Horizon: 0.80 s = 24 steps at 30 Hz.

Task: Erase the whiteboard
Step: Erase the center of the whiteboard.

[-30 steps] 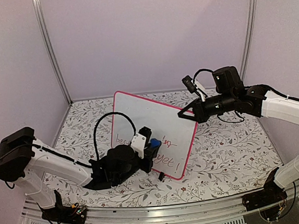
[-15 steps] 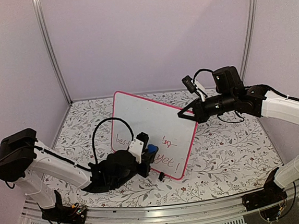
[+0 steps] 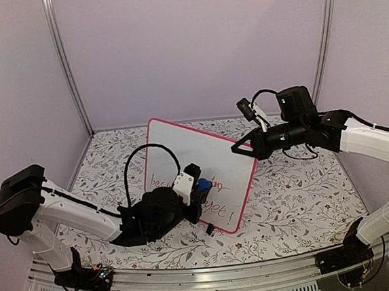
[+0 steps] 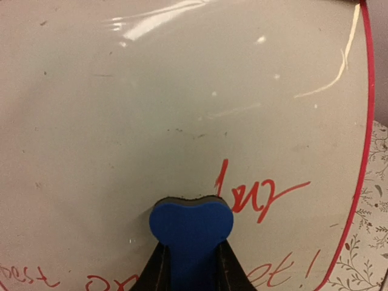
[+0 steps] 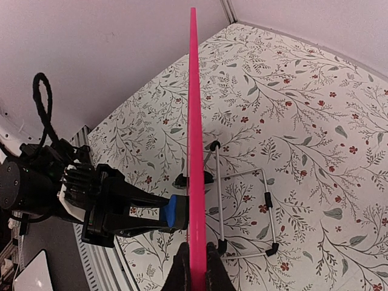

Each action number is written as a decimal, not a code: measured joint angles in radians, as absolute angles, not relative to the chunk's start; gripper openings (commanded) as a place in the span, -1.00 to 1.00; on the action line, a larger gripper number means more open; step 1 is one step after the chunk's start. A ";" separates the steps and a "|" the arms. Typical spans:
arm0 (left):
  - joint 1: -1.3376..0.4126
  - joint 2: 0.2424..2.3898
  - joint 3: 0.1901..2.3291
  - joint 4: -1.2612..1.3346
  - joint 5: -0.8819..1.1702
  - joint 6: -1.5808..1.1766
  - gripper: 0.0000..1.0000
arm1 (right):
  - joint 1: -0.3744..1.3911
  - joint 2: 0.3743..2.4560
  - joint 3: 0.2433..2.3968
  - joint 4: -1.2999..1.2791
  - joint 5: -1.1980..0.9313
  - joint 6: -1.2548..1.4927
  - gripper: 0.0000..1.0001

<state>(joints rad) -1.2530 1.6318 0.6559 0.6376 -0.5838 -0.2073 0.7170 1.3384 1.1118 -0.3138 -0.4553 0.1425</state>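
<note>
Setting: a floral-patterned table (image 3: pixel 293 184) is enclosed by plain lilac walls and two metal corner posts.
Whiteboard: the whiteboard (image 3: pixel 191 142) is propped near the middle of the table, tilted back on a wire stand (image 5: pixel 242 206), with its pink frame seen edge-on in the right wrist view.
Right gripper: the right gripper (image 3: pixel 240 148) is closed on the whiteboard's upper right edge, the frame being pinched between its fingers so that the board is steadied.
Left gripper: the left gripper (image 3: pixel 195 188) is clamped around a blue eraser (image 4: pixel 191 225), whose dark felt face is pressed flat against the writing side of the board.
Eraser position: the eraser is held about mid-height on the board, just left of a red scrawl (image 4: pixel 257 197) and above the bottom line of writing.
Done so far: the upper half of the board is seen blank and glossy, with only faint specks, and a gap in the middle row appears wiped; roughly half the surface is judged clean.
Still left: the red scrawl to the eraser's right, a short word at the left edge (image 3: pixel 159 182), and the bottom line ending in "et!" (image 3: pixel 218 209) are not yet removed.
Step in hand: a wiping pass along the middle row is judged to be under way.
What remains to be managed: pressure will have to be kept low near the bottom, since the board is held only at one corner and by its stand.
</note>
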 measured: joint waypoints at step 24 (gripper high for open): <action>-1.251 1.675 0.767 0.696 -0.581 -0.186 -0.81 | 0.717 1.338 1.111 -0.313 -0.453 0.143 -1.00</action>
<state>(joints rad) -1.2514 1.6749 0.7673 0.6964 -0.5812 -0.1856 0.7174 1.3384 1.1114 -0.3130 -0.4534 0.1432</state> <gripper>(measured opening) 0.191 0.038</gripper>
